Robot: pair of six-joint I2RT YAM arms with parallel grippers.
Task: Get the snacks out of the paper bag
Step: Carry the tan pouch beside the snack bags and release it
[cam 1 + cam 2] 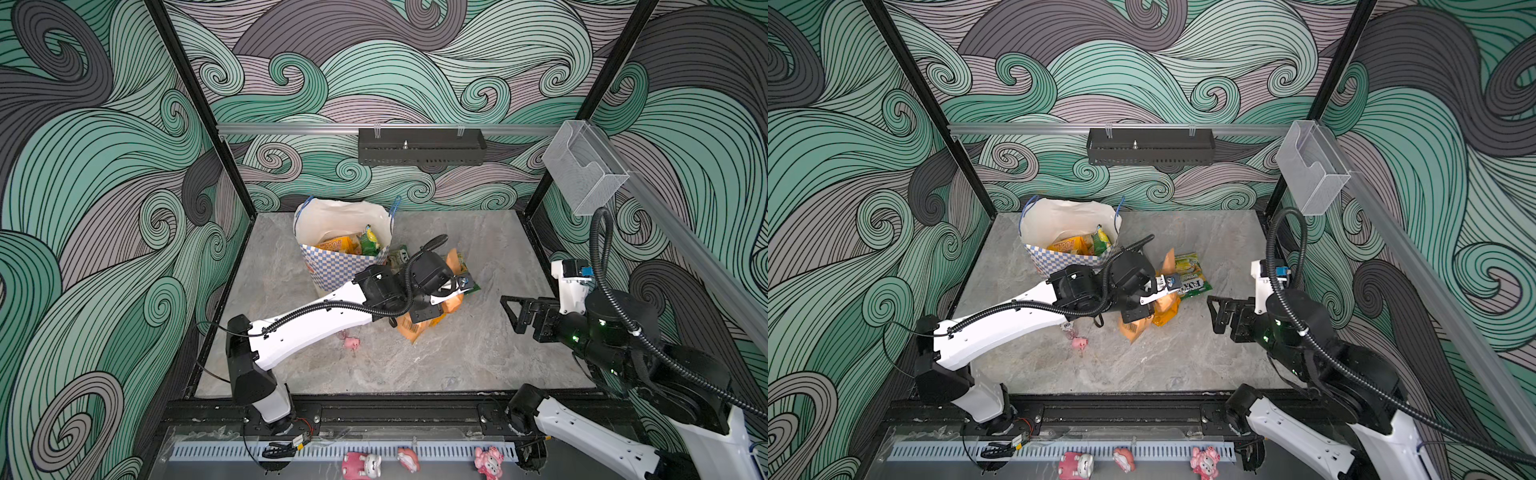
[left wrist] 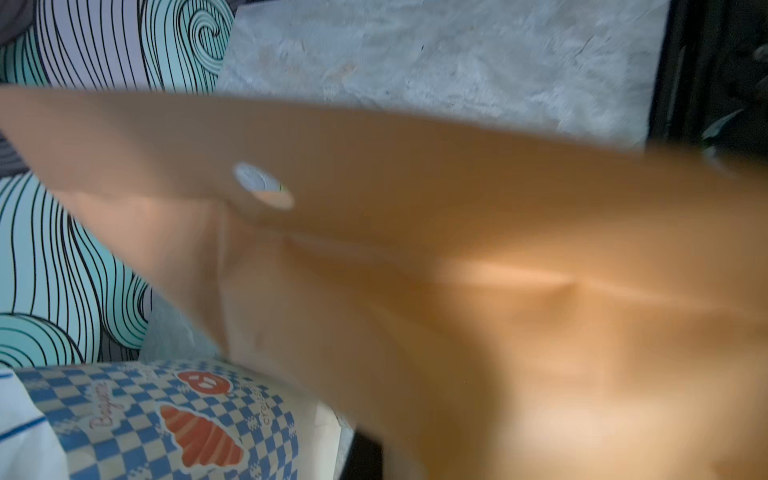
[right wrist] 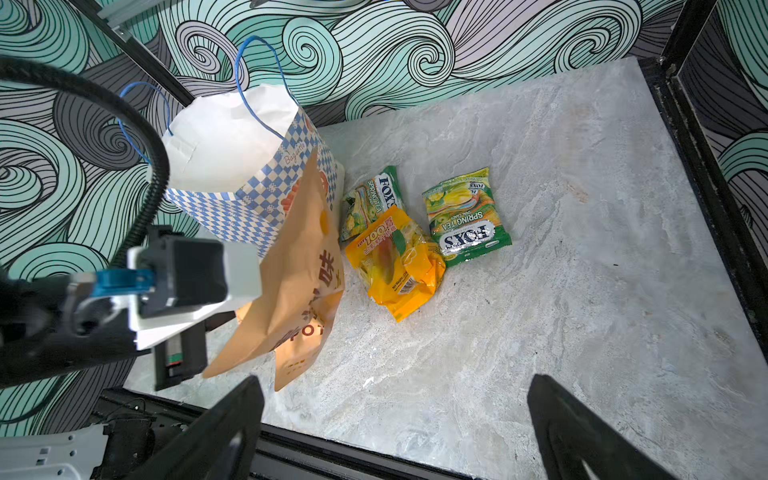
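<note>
Paper bag (image 1: 340, 268) holds snacks (image 1: 347, 245); left gripper (image 1: 422, 311) apparently grips tan pouch (image 3: 295, 299), right gripper (image 3: 395, 386) released

Both top views: high at the front, tilted down onto the grey marbled tabletop (image 1: 457, 365), nearly identical. Left wrist: close against a blurred tan-orange paper pouch (image 2: 415, 291). Right wrist: raised, looking ahead of the right end effector (image 3: 395, 432) over that tabletop to the cream blue-checkered paper bag (image 3: 224, 137).
</note>
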